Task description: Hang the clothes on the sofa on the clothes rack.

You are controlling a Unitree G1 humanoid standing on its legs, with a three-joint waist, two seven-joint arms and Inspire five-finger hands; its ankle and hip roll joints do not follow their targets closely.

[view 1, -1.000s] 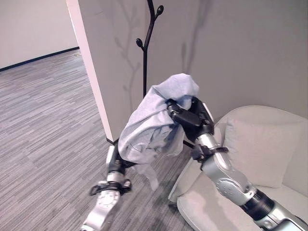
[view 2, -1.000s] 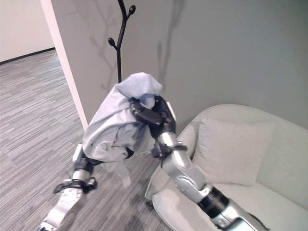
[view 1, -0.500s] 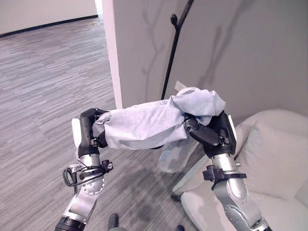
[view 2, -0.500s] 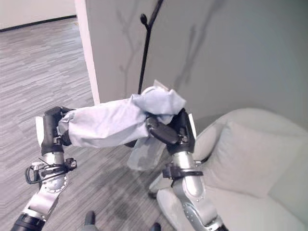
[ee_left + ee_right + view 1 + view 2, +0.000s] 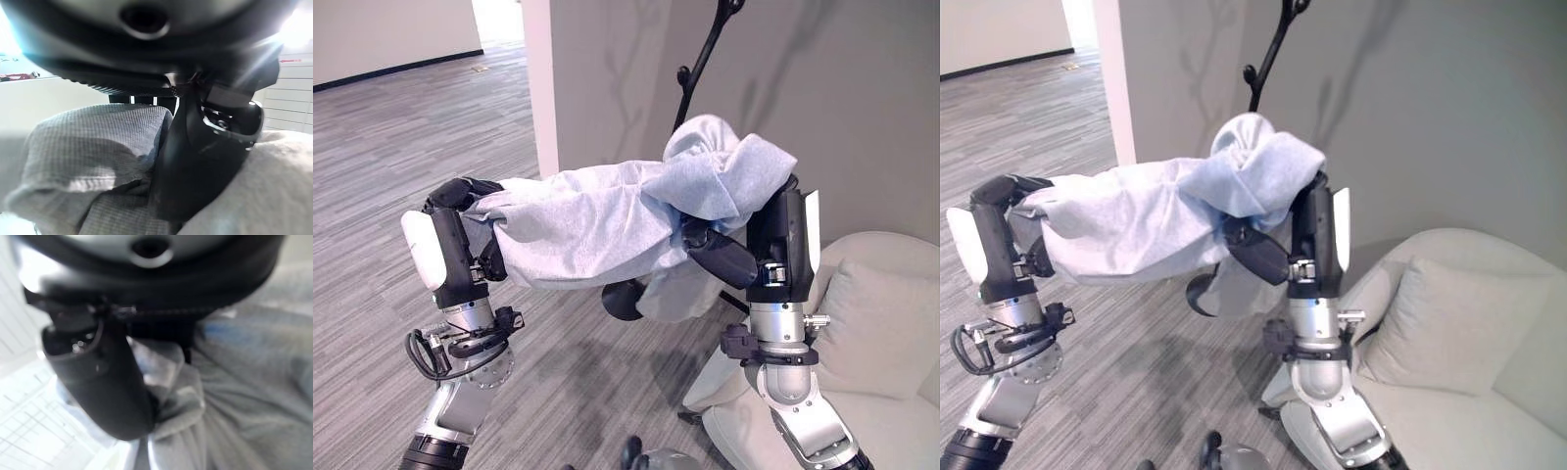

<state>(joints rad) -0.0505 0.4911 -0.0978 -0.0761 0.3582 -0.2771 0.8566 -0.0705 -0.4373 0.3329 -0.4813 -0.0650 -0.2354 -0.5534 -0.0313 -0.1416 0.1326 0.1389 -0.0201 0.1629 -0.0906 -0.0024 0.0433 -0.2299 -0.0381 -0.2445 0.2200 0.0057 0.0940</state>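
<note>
While the left robot hand (image 5: 460, 196) and right robot hand (image 5: 729, 257) each pinch an end, the grey garment (image 5: 597, 220) sags between them — soft, light, best gripped at bunched edges.

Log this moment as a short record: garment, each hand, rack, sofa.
garment: light grey garment, stretched between both hands, off the sofa, not yet on the rack
left hand: left hand curled on the garment's left end
right hand: right hand gripping the bunched right end
rack: black rack behind the garment, by the wall; hooks seen are bare
sofa: pale sofa at lower right, with a cushion
</note>
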